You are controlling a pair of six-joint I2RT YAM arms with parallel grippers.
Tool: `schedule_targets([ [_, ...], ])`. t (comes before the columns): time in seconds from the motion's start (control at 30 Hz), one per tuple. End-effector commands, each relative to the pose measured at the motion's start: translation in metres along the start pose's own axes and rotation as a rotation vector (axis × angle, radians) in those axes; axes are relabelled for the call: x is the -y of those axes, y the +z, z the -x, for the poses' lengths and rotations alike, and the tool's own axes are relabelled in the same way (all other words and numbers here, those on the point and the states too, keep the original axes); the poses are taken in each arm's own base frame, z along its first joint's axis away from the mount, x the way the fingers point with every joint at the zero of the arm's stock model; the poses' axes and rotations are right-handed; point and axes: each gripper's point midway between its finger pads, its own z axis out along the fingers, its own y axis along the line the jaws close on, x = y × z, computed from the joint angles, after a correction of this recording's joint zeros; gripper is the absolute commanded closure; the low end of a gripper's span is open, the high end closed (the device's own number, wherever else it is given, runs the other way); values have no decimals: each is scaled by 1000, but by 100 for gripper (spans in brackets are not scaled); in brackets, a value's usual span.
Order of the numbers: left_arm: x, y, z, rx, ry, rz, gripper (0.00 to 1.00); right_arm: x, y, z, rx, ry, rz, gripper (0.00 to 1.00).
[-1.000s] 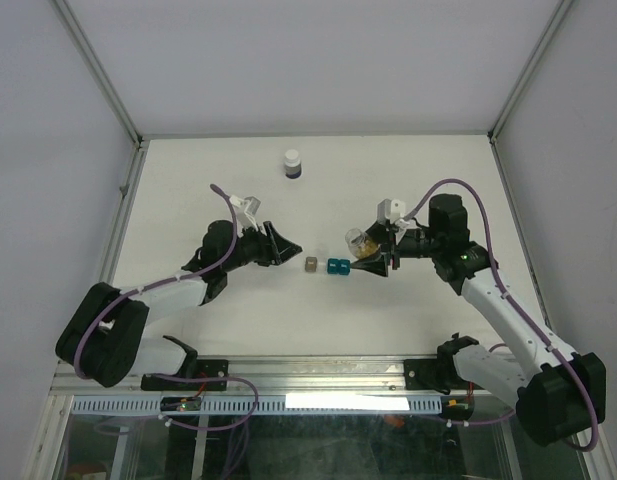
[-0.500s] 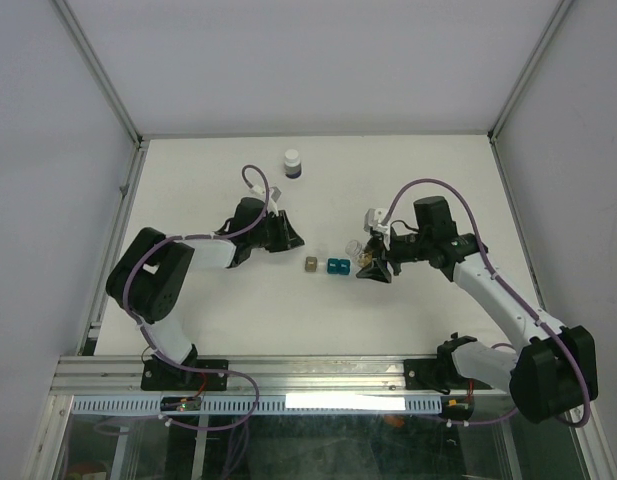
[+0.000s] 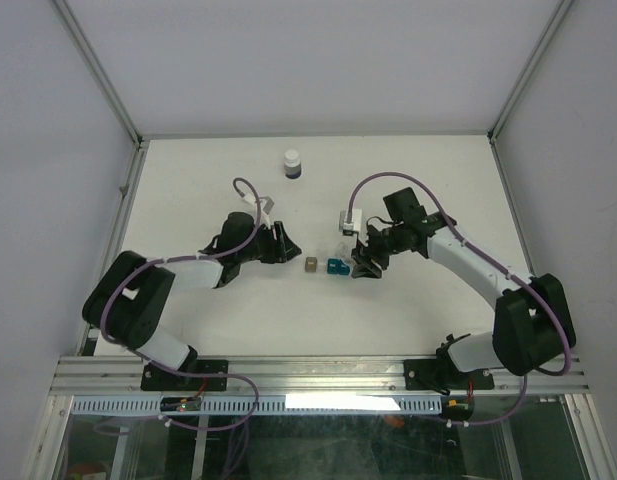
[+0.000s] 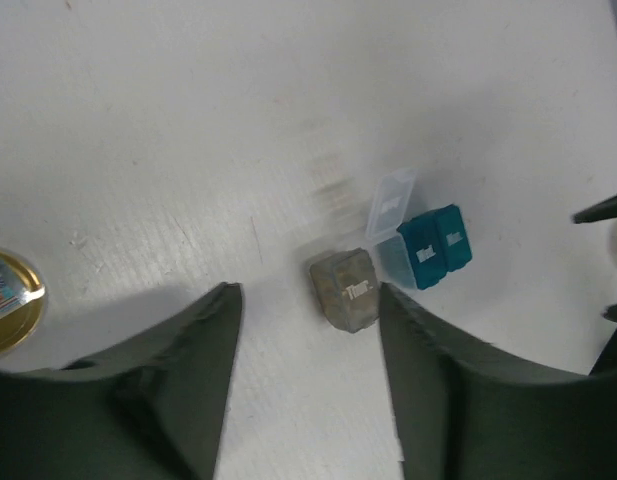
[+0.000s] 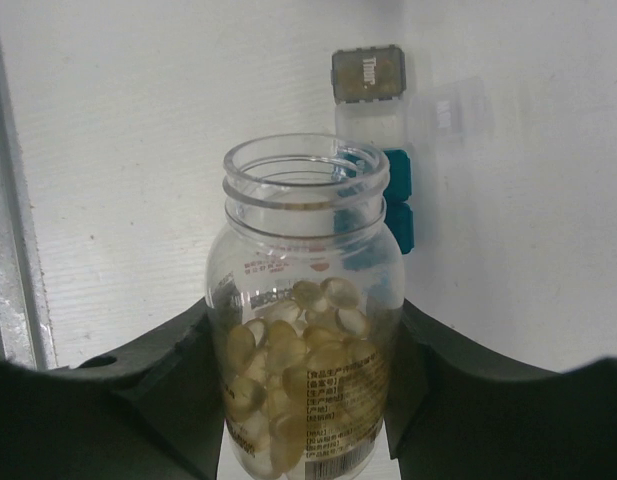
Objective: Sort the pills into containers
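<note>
My right gripper (image 5: 303, 400) is shut on a clear, uncapped vial (image 5: 303, 250) partly full of yellow-tan pills (image 5: 293, 370). Its open mouth points toward the containers. The grey-brown cup (image 5: 367, 73) lies beyond the mouth, and the teal two-cell cup (image 5: 398, 205) sits partly hidden behind the vial's neck, clear lids flipped open. In the top view the right gripper (image 3: 363, 262) is just right of the teal cup (image 3: 336, 266). My left gripper (image 4: 308, 295) is open, its jaws wide apart just short of the grey-brown cup (image 4: 348, 288), with the teal cup (image 4: 433, 245) beside it.
A white-capped round bottle with dark contents (image 3: 293, 163) stands at the back of the white table. A gold lid (image 4: 8, 300) lies on the table left of my left gripper. A metal frame rail (image 5: 8, 250) runs along the table edge.
</note>
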Motion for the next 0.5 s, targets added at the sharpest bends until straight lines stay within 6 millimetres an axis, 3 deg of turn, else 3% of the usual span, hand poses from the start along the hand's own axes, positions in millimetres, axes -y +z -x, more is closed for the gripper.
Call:
schedule_targets([
  [0.0, 29, -43, 65, 327, 172, -50, 29, 23, 4, -1, -80, -37, -28, 100],
  [0.1, 28, -68, 73, 458, 190, -46, 5, 31, 14, -8, -132, -21, -21, 100],
  [0.3, 17, -96, 83, 573, 206, 34, 1, 37, 29, -14, -207, -13, -12, 100],
  [0.47, -4, -101, 85, 612, 160, 135, 1, 38, 37, -20, -254, -12, -10, 100],
])
